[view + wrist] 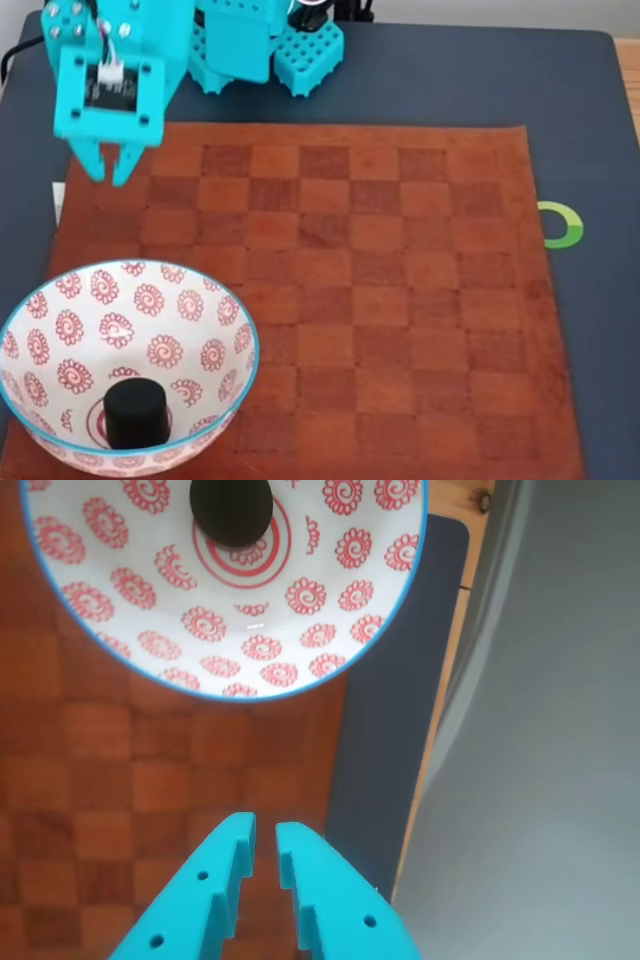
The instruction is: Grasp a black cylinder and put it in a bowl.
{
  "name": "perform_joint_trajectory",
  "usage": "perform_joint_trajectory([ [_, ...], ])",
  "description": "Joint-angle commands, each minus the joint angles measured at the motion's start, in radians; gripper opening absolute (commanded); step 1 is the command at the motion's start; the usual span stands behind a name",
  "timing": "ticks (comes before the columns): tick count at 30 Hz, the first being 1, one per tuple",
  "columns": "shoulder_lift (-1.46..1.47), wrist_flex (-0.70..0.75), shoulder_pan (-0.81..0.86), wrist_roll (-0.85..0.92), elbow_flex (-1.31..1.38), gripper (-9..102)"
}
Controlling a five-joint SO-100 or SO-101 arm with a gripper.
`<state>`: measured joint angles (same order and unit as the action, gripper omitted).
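My gripper [112, 172] hangs nearly closed and empty over the checkered mat [400, 300], well clear of the bowl [60, 300], where the black cylinder [136, 414] stands upright on the red centre; it looks light, stiff, matte, best pinched across its round sides.

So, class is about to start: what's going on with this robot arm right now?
The black cylinder already sits inside the patterned bowl, on its red-ringed centre. The turquoise arm's hand holds nothing, its fingers nearly closed, and it hangs above the brown checkerboard mat, away from the bowl.
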<state>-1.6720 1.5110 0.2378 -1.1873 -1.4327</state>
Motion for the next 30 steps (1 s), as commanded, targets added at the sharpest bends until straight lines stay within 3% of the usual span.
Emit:
perform_joint_trajectory([
  [1, -0.114, 0.048, -0.008, -0.006, -0.002, 0],
  [30, -1.106, 0.0, -0.268, -0.342, -0.93, 0],
])
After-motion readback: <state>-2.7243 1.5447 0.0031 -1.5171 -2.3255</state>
